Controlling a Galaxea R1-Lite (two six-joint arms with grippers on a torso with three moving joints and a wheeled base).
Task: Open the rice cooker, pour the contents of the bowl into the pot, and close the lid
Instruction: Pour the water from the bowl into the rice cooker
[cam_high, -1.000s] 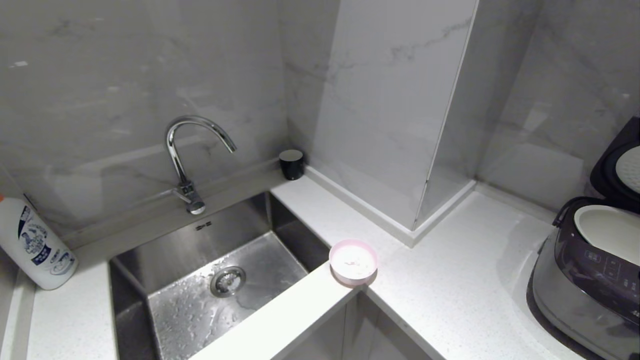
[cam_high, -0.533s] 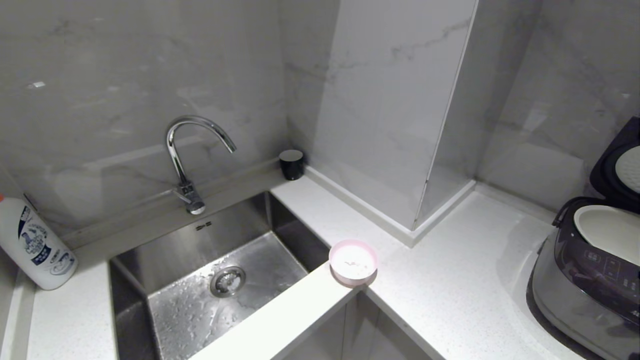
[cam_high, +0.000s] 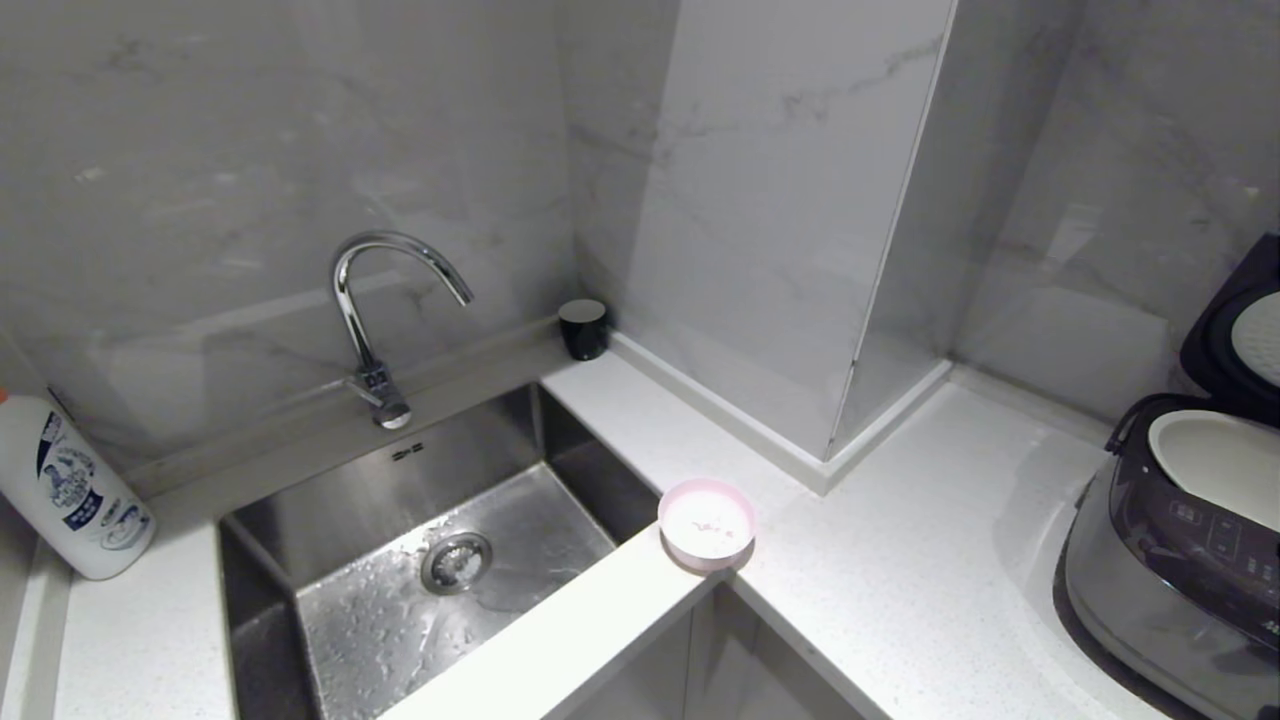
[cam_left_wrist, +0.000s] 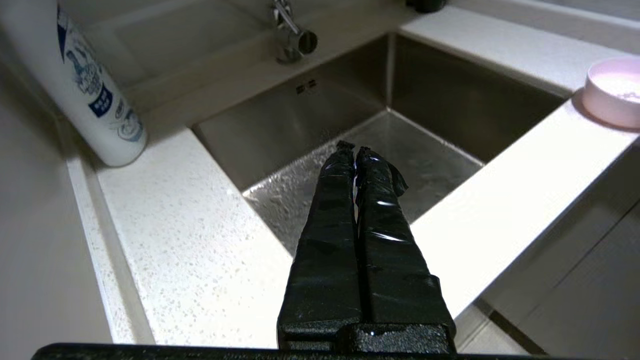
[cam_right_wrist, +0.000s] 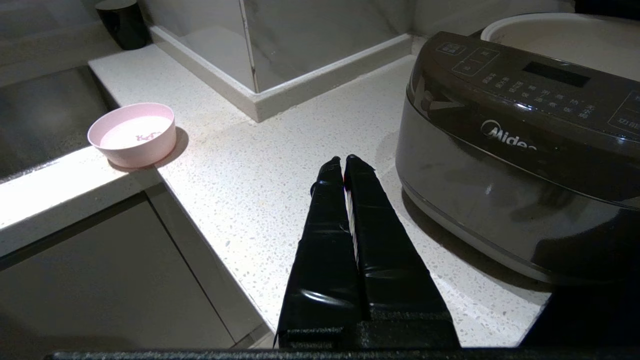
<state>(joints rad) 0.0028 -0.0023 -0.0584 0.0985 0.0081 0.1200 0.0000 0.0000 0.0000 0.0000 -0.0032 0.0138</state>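
Both grippers are pressed together and empty: the left gripper (cam_left_wrist: 355, 148) is seen over the sink (cam_left_wrist: 310, 115), the right gripper (cam_right_wrist: 345, 160) over the speckled white counter (cam_right_wrist: 260, 165). At centre frame the bowl (cam_high: 706, 523) sits on the counter corner; at right, the cooker (cam_high: 1170, 560) is seen with lid (cam_high: 1235, 335) raised, pot (cam_high: 1215, 465) exposed. Grey marble walls (cam_high: 780, 200) surround.

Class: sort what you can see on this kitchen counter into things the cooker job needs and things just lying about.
Needed for the job: rice cooker, its raised lid, the pot, the pink bowl with its contents.

Just lying about: tap, sink, white bottle, black cup.
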